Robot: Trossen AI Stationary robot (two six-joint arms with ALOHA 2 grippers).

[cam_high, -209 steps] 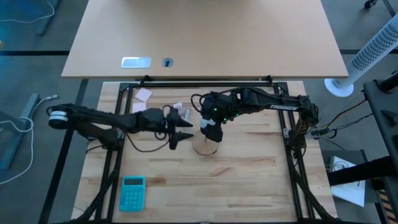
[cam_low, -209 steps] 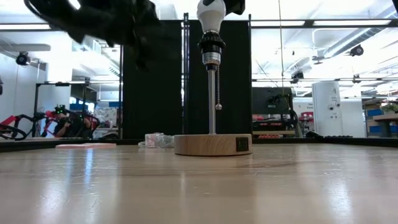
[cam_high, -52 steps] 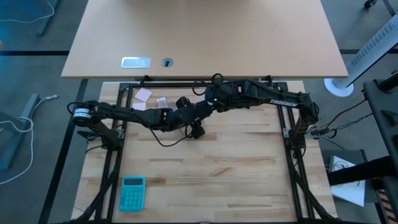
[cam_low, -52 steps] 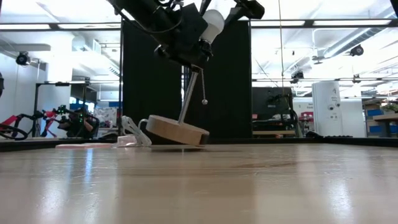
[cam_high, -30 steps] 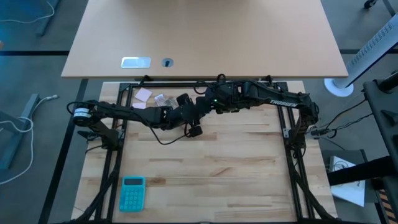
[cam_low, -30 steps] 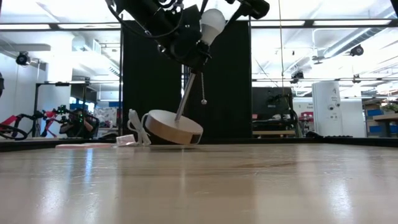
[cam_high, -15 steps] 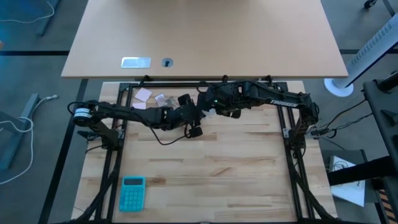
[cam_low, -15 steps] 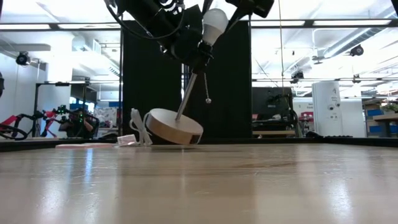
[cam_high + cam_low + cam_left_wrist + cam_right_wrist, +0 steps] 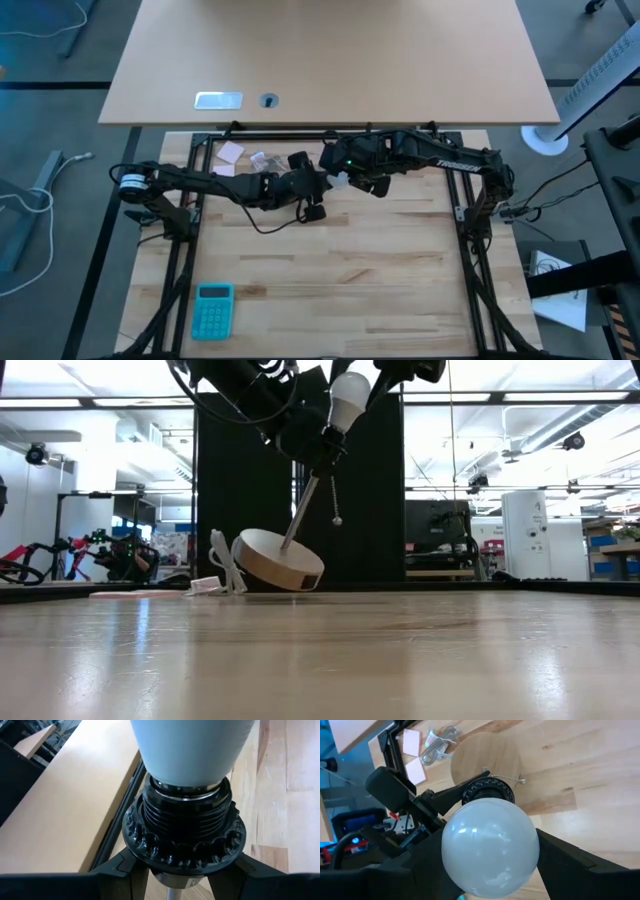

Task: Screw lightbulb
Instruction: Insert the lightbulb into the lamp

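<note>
The white frosted lightbulb point(image 9: 348, 394) sits in the black socket point(image 9: 322, 448) of a lamp with a thin metal rod and a round wooden base point(image 9: 278, 560). The lamp leans toward the table's right, and the base hangs tilted just above the table. My left gripper point(image 9: 312, 187) is shut on the socket. My right gripper point(image 9: 347, 181) is shut on the bulb, which also shows in the right wrist view point(image 9: 490, 847) and the left wrist view point(image 9: 192, 750). A pull chain point(image 9: 337, 518) hangs from the socket. My left gripper pinches the black socket just under its toothed collar point(image 9: 150, 857), one finger point(image 9: 112, 872) on each side. The fingers lie across the lamp's stem. The lamp is tilted in the hold, with the base's lower edge just off the table. My right gripper holds the bulb's round head point(image 9: 470, 870) between its two fingers point(image 9: 570, 865). It comes from the table's right side and from above, along the lamp's slanting axis. The bulb's neck sits in the socket.
A crumpled clear wrapper point(image 9: 262, 160) and pink notes point(image 9: 231, 152) lie at the far left behind the lamp. A teal calculator point(image 9: 212, 308) lies at the near left. The table's middle and right point(image 9: 400, 270) are bare wood.
The lamp has tipped well over from upright: its base has come just off the table, and the bulb end has stayed at about the same height. Both grippers have gone with it and kept their holds. The pull chain swings.
</note>
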